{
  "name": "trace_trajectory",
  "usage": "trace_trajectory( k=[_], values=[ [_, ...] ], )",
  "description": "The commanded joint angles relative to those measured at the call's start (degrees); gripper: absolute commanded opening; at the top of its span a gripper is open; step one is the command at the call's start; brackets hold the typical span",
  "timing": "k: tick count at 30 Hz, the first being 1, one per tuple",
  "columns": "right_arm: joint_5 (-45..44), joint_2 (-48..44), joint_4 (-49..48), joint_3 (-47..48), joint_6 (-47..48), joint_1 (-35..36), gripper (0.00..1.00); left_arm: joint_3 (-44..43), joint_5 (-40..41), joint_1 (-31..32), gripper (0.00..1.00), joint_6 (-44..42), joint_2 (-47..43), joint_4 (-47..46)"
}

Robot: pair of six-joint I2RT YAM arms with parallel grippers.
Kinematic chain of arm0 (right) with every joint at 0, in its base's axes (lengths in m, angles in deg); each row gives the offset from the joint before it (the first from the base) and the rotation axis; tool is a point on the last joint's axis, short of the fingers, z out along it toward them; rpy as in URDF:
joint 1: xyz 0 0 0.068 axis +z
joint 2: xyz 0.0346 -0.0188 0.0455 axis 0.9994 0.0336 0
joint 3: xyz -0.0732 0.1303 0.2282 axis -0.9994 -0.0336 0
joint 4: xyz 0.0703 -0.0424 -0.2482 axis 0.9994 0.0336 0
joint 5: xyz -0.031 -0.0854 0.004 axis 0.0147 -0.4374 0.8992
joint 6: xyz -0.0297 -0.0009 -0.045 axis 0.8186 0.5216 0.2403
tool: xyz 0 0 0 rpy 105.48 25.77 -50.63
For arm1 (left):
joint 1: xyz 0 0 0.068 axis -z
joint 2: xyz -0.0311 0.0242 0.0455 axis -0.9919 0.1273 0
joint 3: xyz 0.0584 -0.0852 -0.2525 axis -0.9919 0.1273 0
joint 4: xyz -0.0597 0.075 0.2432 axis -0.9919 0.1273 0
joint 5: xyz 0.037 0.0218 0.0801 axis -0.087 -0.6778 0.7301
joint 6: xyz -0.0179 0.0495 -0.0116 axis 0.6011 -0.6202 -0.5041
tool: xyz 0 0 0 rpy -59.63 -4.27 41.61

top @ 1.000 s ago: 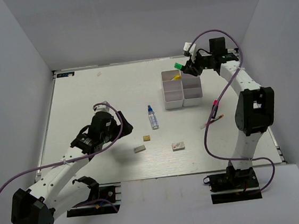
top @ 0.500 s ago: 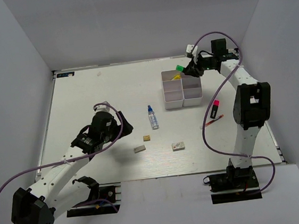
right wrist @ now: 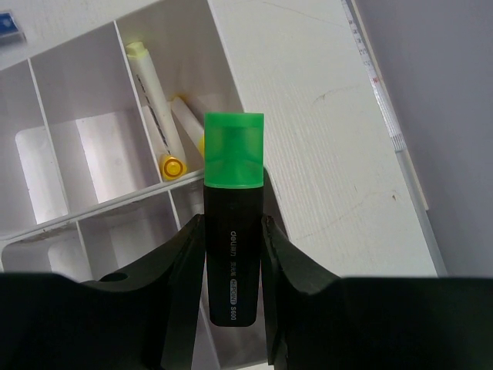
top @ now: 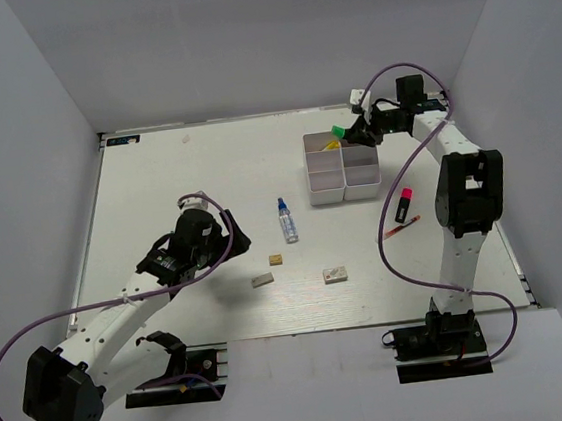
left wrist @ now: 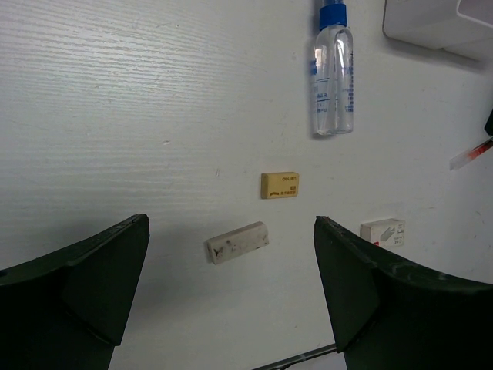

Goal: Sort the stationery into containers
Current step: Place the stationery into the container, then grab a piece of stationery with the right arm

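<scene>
Right wrist view: right gripper clenched on green-black highlighter, fingers pinching the black barrel on both sides. Long axis runs straight out from the wrist, green cap leading. Cap sits over the white tray, at the compartment holding two yellow-capped pens; those lie slanted, one cap toward the near divider. Height above the tray: cannot tell. Table edge with a ruler strip runs just right of the tray.

Top external: highlighter at the tray's far end, cap pointing left. Tray long axis near-to-far, its far end near the table's back edge, well in from the right edge. Pink-capped marker and thin red pen lie right of the tray, both slanted.

Left gripper released, fingers spread wide, holding nothing, above the table. Grey eraser shows between the fingers, tan eraser just beyond, white eraser to the right. Bottle lies flat, blue cap pointing toward the table's back edge. All well apart from each other, bare tabletop to the left.
</scene>
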Motion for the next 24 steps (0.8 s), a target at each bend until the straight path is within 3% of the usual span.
trace_trajectory(
  k=[1, 2, 6, 13, 16, 18, 19, 20, 21, 22, 24],
  values=[
    [2.80, 0.06, 1.39, 2.58, 1.93, -0.61, 0.24, -1.00, -0.64, -0.15, 0.97, -0.56, -0.37, -0.12],
    [3.40, -0.11, 1.65, 2.66, 2.20, -0.61, 0.27, -1.00, -0.64, -0.15, 0.97, -0.56, -0.37, -0.12],
    [4.73, -2.03, 2.01, 1.88, 2.29, -1.05, 0.60, -1.53, -0.64, -0.15, 0.97, -0.56, -0.37, -0.12],
    [6.40, -9.42, -4.31, -2.52, -4.99, -1.67, 0.61, -1.00, -4.41, -0.15, 0.98, -1.70, 0.34, -4.85],
    [6.32, -15.64, -7.48, -5.41, -13.08, -3.50, 0.61, -1.00, -6.17, -0.15, 0.98, -2.22, 2.88, -6.18],
    [1.34, -18.90, -10.55, -7.26, -21.85, -3.51, 0.61, -1.00, -6.17, -0.15, 0.98, -2.23, 4.46, -6.71],
    [-3.83, -20.74, -12.22, -8.75, -28.93, -3.77, 0.56, -1.00, -6.70, -0.15, 0.98, -2.23, 4.99, -7.23],
    [-10.84, -21.63, -12.93, -10.15, -36.66, -3.86, 0.43, -1.52, -6.70, -0.15, 0.98, -2.23, 5.00, -7.24],
    [-15.18, -23.47, -12.67, -11.30, -39.43, -4.30, 0.17, -1.53, -6.70, -0.15, 0.98, -2.23, 6.47, -7.24],
    [-15.40, -23.49, -9.63, -10.96, -41.29, -4.65, 0.00, -1.53, -6.70, -0.15, 0.98, -2.23, 6.49, -7.76],
    [-16.01, -22.18, 2.30, -8.06, -44.88, -6.23, 0.00, -1.53, -7.22, -0.15, 0.98, -2.84, 7.37, -7.77]
  ],
)
